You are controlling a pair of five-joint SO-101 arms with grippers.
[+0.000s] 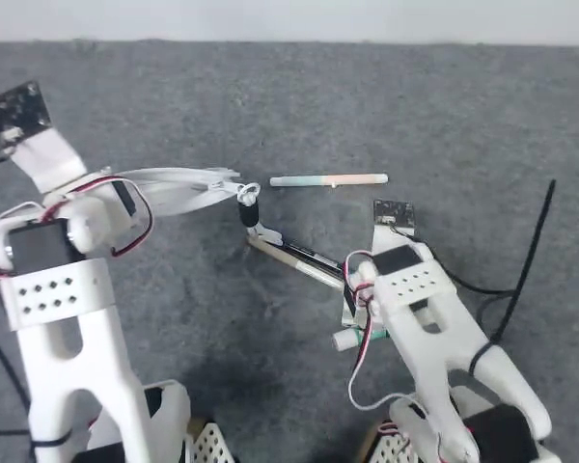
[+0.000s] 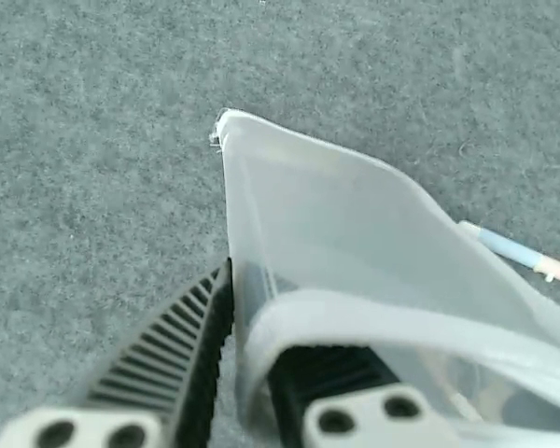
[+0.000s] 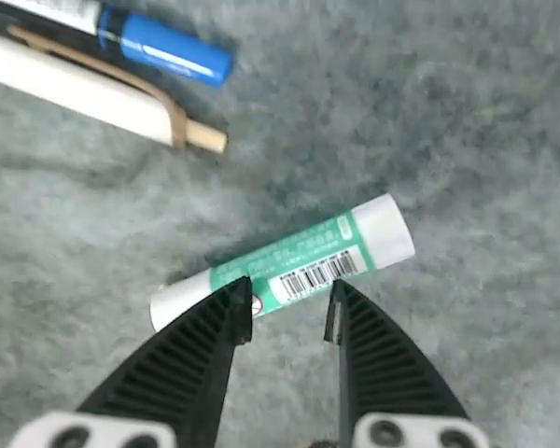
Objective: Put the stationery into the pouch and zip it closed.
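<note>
left gripper (image 2: pixel 249 322) fingers pinch the clear pouch (image 2: pixel 336 233) edge, lifting it for loading — right gripper (image 3: pixel 289 306) hangs over the glue stick (image 3: pixel 294 264), fingers narrowly parted to grab it.

I'm getting bright, even light from overhead across the grey mat (image 1: pixel 299 106); shadows are soft, deepest at the mat's near edge (a thin one hugs the glue stick (image 3: pixel 289 266)). The pouch (image 2: pixel 336 233) glows pale.
</note>
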